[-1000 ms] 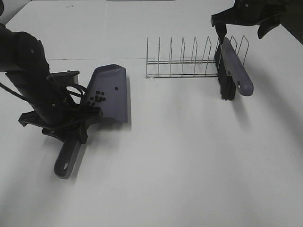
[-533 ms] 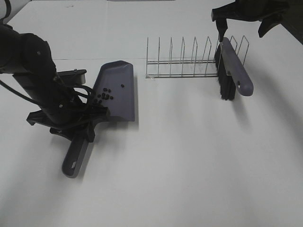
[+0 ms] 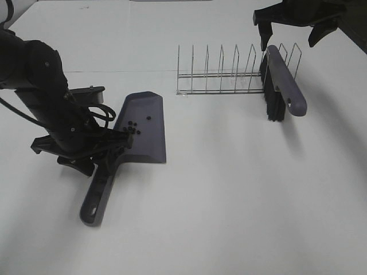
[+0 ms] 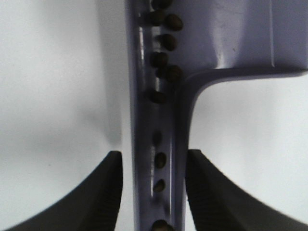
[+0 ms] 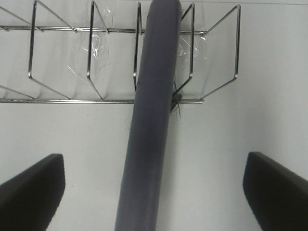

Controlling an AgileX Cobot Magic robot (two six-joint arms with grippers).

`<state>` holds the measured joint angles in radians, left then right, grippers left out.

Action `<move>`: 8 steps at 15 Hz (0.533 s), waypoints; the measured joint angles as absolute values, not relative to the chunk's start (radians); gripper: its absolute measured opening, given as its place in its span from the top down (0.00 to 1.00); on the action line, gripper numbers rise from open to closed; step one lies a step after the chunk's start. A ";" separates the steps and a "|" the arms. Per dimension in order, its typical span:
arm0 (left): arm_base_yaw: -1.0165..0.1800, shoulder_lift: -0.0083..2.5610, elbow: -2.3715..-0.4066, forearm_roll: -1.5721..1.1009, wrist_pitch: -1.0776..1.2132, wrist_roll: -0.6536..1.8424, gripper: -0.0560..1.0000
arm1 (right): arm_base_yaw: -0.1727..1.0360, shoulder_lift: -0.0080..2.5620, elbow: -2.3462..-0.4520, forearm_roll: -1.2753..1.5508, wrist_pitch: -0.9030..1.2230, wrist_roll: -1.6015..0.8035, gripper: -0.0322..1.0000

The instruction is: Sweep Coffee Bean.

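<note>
Coffee beans [image 3: 131, 127] sit in the dustpan [image 3: 146, 140] flat on the tabletop [image 3: 229, 200], bunched by the handle, a few down its groove. Left gripper [image 4: 154, 159] jaws straddle that handle, slightly loose. Right gripper [image 5: 154, 163] jaws gape wide over the brush [image 3: 281, 86], gripping nothing.
</note>
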<state>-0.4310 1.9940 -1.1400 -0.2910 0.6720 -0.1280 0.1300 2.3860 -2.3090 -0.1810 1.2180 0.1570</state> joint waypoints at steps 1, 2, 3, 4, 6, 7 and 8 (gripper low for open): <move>-0.431 1.994 -1.140 -0.291 0.672 -0.128 0.58 | 0.130 2.383 -2.309 -0.173 1.218 0.147 0.13; -0.431 1.994 -1.141 -0.291 0.673 -0.128 0.58 | 0.130 2.377 -2.309 -0.161 1.218 0.142 0.13; -0.431 1.994 -1.149 -0.290 0.683 -0.128 0.58 | 0.130 2.363 -2.309 -0.144 1.219 0.140 0.13; -0.431 1.994 -1.163 -0.286 0.706 -0.128 0.58 | 0.130 2.339 -2.309 -0.132 1.219 0.139 0.13; -0.431 1.993 -1.221 -0.240 0.803 -0.128 0.58 | 0.130 2.291 -2.309 -0.095 1.219 0.133 0.13; -0.431 1.980 -1.249 -0.205 0.859 -0.128 0.58 | 0.130 2.268 -2.298 -0.066 1.219 0.116 0.13; -0.431 1.952 -1.259 -0.176 0.887 -0.133 0.58 | 0.130 2.237 -2.277 -0.037 1.219 0.109 0.13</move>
